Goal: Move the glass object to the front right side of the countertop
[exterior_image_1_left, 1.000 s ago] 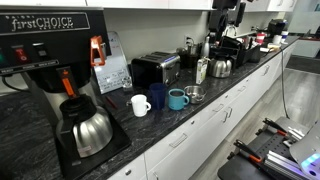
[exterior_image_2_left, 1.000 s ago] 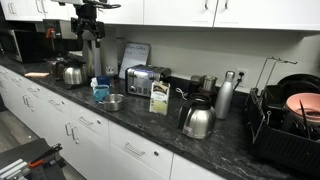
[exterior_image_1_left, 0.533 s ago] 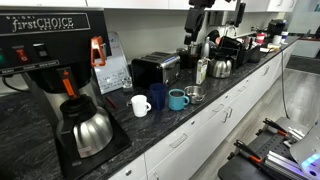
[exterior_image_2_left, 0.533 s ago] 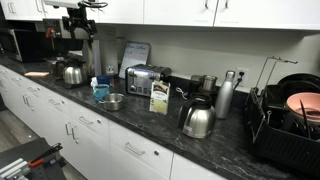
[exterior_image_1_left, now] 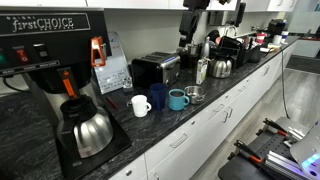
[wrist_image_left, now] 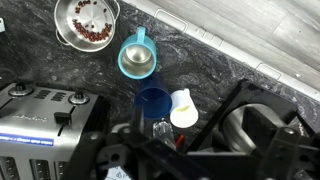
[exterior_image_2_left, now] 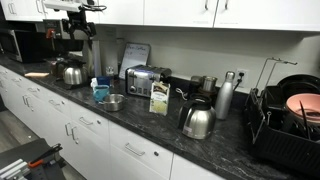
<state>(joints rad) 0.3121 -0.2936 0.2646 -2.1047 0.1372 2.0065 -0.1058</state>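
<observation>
The glass object, a small clear upright glass, shows in the wrist view right behind a dark blue mug and beside a white mug on the dark speckled countertop. I cannot pick it out in either exterior view. My gripper is a dark blur at the bottom edge, high above the glass, jaws apart with nothing between them. In both exterior views it hangs well above the counter.
A teal mug and a low steel bowl with red bits stand near the counter's front. A steel toaster is beside the glass. A coffee maker with carafe stands at one end. A kettle, steel bottle and dish rack stand further along.
The arm has swung sideways along the counter toward the mugs and toaster, staying high. Nothing on the counter has moved.
</observation>
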